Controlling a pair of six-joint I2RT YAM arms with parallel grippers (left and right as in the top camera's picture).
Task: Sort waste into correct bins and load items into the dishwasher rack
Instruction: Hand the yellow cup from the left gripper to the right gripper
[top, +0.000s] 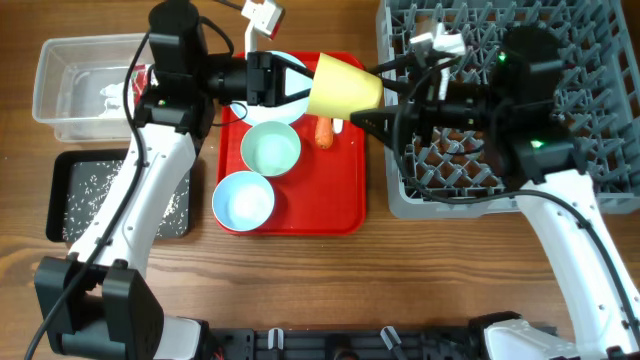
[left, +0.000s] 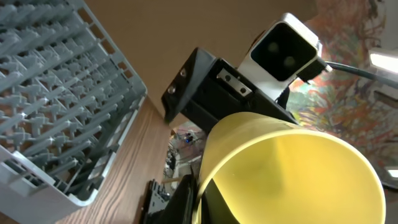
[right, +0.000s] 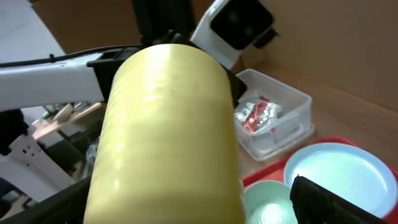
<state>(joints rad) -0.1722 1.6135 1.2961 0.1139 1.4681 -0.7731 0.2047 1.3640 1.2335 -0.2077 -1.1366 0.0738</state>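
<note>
Near edge, left: shallow black tray (top: 56, 160) strewn with rice grains (top: 95, 195). Alongside, on the red tray (top: 345, 200): a blue bowl (top: 243, 200), a paler bowl (top: 270, 150) just behind it, and a small carrot (top: 323, 132) to the right.

Above the tray's far half: yellow cup (top: 345, 88) on its side, mouth toward the left gripper (top: 298, 84), left fingers pinched shut on the rim wall. Opposite: right gripper (top: 362, 96), fingers spread wide on either side of the cup's body (contact impossible to judge). Below the left gripper, partly hidden: blue plate (right: 342, 165).

Far left: clear tub (top: 60, 80) with a red wrapper (right: 254, 115) inside. Far right: grey rack (top: 600, 60), beneath the right arm.

Judged stage: handover of the cup, bound for the rack.
- Main risk: a drop onto the bowls or carrot, from release by the left before firm closure by the right.
- Second risk: a slip along the smooth, tapered wall, from a shallow or off-centre squeeze.
- Third risk: a bent rim, from opposed pulls with both grips closed at once.

Surface: wood-grain bench (top: 400, 280). Beyond: a plain brown backdrop (right: 348, 43), and in the left wrist view a colourful patterned panel (left: 348, 93) at far right.
</note>
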